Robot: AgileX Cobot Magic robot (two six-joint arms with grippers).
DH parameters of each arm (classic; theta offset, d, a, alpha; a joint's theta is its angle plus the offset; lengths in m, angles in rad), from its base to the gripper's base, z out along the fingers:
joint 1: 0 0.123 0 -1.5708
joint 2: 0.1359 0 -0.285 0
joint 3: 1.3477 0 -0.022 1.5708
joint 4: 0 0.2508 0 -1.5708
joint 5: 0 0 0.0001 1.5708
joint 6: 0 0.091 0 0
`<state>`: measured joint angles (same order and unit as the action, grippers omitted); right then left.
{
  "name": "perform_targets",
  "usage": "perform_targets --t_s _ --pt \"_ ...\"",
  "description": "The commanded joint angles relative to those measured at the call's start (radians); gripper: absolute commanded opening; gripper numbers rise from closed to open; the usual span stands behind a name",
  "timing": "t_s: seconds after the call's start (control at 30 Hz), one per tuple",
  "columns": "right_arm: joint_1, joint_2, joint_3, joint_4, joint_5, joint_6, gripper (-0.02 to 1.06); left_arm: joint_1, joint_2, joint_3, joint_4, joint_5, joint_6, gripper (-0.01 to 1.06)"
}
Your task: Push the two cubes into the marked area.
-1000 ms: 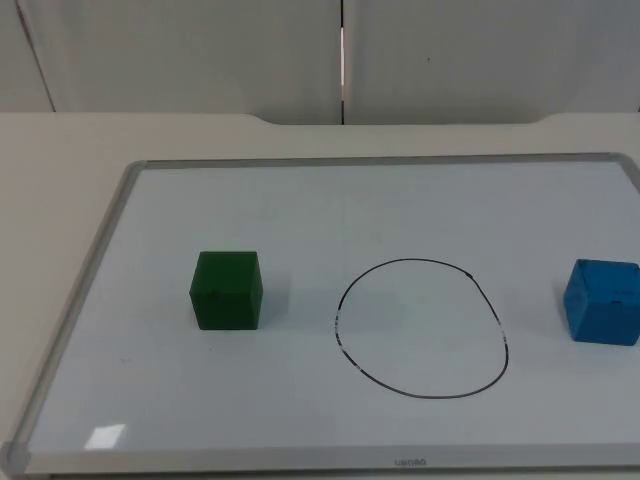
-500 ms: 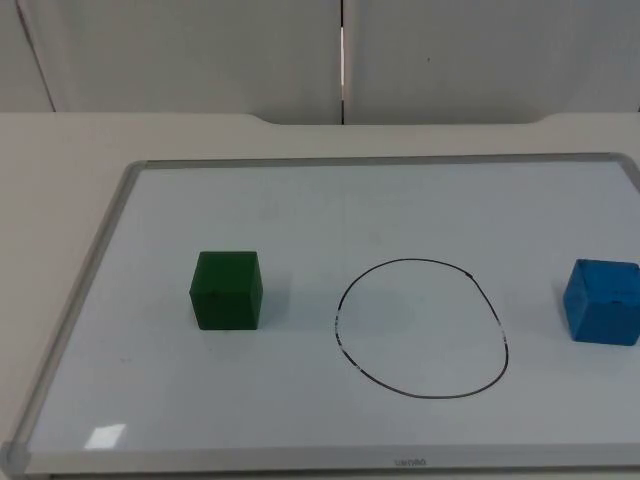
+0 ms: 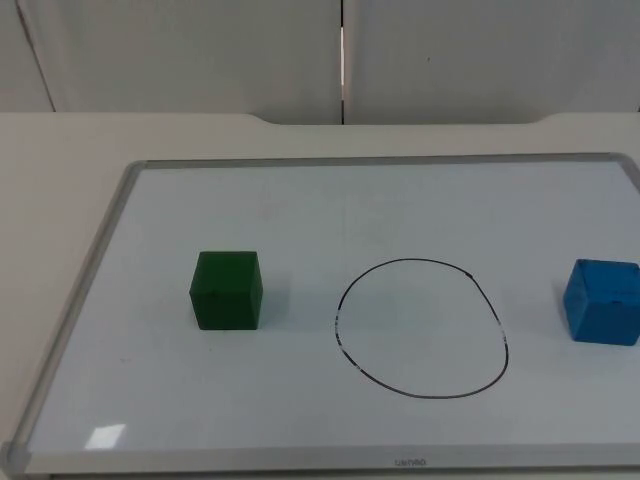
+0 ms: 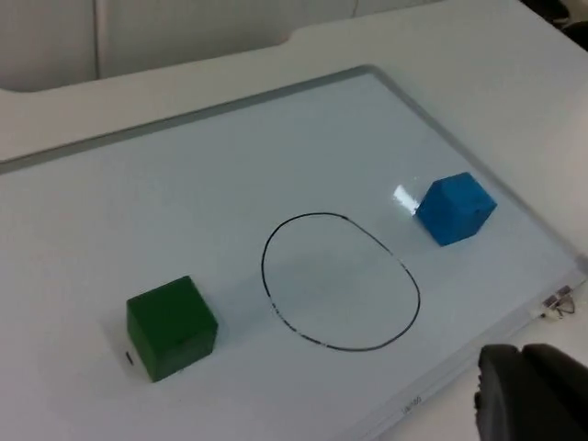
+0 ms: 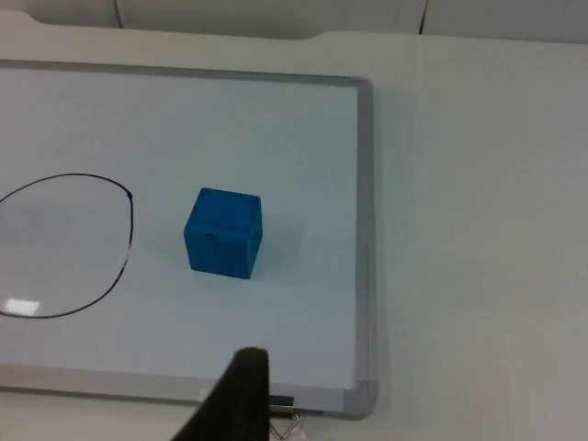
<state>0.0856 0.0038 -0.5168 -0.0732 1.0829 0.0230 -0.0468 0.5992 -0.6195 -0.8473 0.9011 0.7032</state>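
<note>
Nothing has moved since the earlier top views: both cubes and the outline sit exactly where they were.

You have a white table top (image 3: 60,150) carrying a large flat whiteboard with a grey metal frame (image 3: 100,240). Drawn on it is a hand-drawn black oval outline (image 3: 340,300), the marked area, with no cube inside it. The solid green cube (image 3: 227,290) stands on the board to the left of the oval, apart from the line. The solid blue cube (image 3: 601,301) stands to the right of the oval, well apart from it and near the board's right frame edge. Bare board lies between each cube and the outline.

Left gripper: you see one black fingertip (image 4: 533,390) off the board's near edge; its fingers are nearly shut. Right gripper: one black fingertip (image 5: 236,400) over the near frame, on the near side of the blue cube; can't tell how its fingers are set.
</note>
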Motion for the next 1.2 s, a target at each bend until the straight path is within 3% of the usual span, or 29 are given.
perform_targets --t_s 0.0,0.37,0.47,0.67,0.7,0.8,1.0,1.17 --pt "-0.007 -0.004 0.003 0.001 -0.004 -0.009 1.05 -0.006 0.099 -0.003 -0.116 -0.041 0.108 0.00" --pt "-0.007 -0.004 0.003 0.001 -0.004 -0.009 1.05 -0.007 0.414 -0.003 -0.371 -0.059 0.325 0.00" --pt "-0.007 -0.004 0.003 0.001 -0.004 -0.009 1.05 -0.026 0.452 -0.003 -0.375 -0.081 0.336 0.00" --pt "-0.007 -0.004 0.003 0.001 -0.004 -0.009 1.05 -0.178 0.606 -0.003 -0.375 -0.264 0.335 0.00" --pt "-0.007 -0.004 0.003 0.001 -0.004 -0.009 1.05 -0.178 0.606 -0.003 -0.375 -0.264 0.335 0.00" --pt "-0.007 -0.004 0.003 0.001 -0.004 -0.009 1.05 -0.256 0.711 -0.003 -0.375 -0.439 0.293 0.00" --pt "-0.007 -0.004 0.003 0.001 -0.004 -0.009 1.05 -0.261 0.825 -0.003 -0.375 -0.623 0.259 0.00" --pt "-0.007 -0.004 0.003 0.001 -0.004 -0.009 1.05 -0.261 0.885 -0.005 -0.375 -0.704 0.249 0.00"
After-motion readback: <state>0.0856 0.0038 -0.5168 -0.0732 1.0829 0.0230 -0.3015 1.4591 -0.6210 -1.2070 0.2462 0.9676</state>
